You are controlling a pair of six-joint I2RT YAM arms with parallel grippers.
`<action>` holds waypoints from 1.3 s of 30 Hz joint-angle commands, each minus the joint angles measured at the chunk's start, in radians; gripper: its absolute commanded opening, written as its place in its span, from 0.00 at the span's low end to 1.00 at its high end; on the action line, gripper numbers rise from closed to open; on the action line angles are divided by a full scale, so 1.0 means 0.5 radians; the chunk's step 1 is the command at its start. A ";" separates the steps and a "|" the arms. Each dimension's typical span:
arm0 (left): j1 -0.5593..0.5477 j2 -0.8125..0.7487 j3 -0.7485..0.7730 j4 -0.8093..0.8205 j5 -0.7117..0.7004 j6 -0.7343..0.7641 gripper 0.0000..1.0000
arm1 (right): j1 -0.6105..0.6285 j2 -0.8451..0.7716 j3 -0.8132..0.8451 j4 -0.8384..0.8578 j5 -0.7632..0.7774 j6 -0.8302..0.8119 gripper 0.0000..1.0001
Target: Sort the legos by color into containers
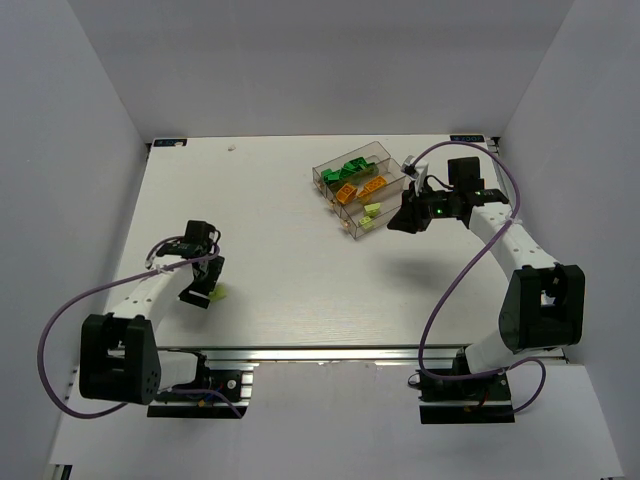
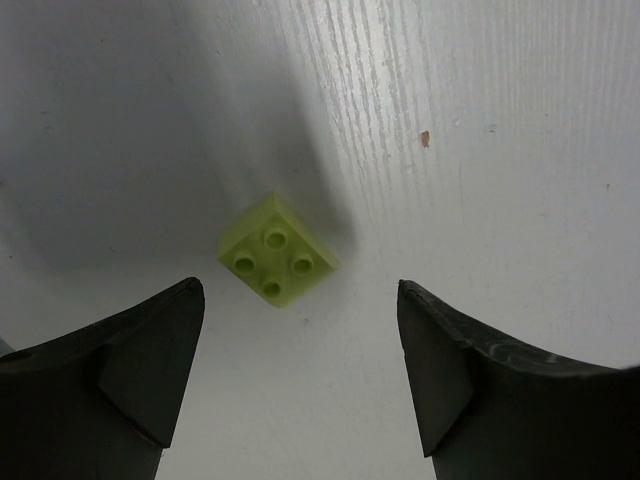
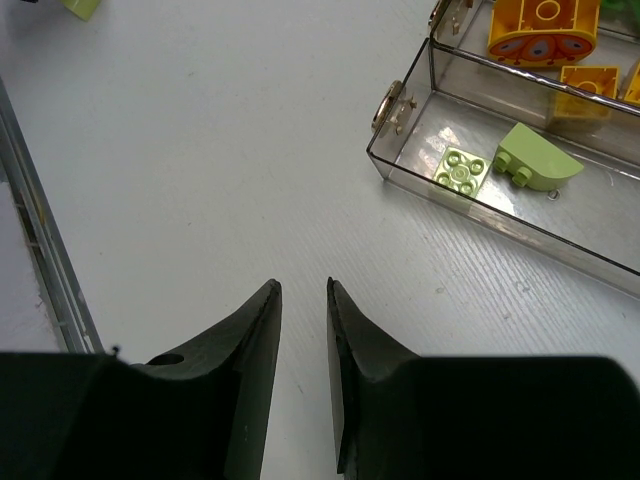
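A pale yellow-green lego (image 2: 278, 262) lies studs-up on the white table, just beyond my left gripper (image 2: 300, 287), which is open and holds nothing. From above, that lego (image 1: 218, 293) lies beside the left gripper (image 1: 205, 290) at the near left. The clear containers (image 1: 322, 185) stand at the back right with green legos (image 1: 350, 168), orange legos (image 1: 360, 188) and pale legos (image 1: 372, 210) in separate troughs. My right gripper (image 3: 302, 284) hangs just short of the nearest trough (image 3: 500, 225), its jaws a narrow gap apart and empty. Two pale legos (image 3: 461, 170) lie in that trough, with orange legos (image 3: 543, 25) in the one beyond.
White walls close in the table on the left, back and right. A metal rail (image 1: 320, 352) runs along the near edge between the arm bases. Purple cables (image 1: 470, 260) loop off both arms.
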 commanded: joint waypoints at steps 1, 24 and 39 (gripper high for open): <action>0.047 0.045 -0.042 0.148 0.065 -0.059 0.87 | -0.011 -0.020 0.036 0.005 -0.039 -0.010 0.31; 0.133 0.238 -0.121 0.307 0.108 -0.069 0.48 | -0.011 -0.026 0.009 0.008 -0.027 -0.016 0.30; 0.038 0.143 0.069 0.672 0.599 0.634 0.03 | -0.011 -0.029 0.033 0.038 -0.061 0.015 0.30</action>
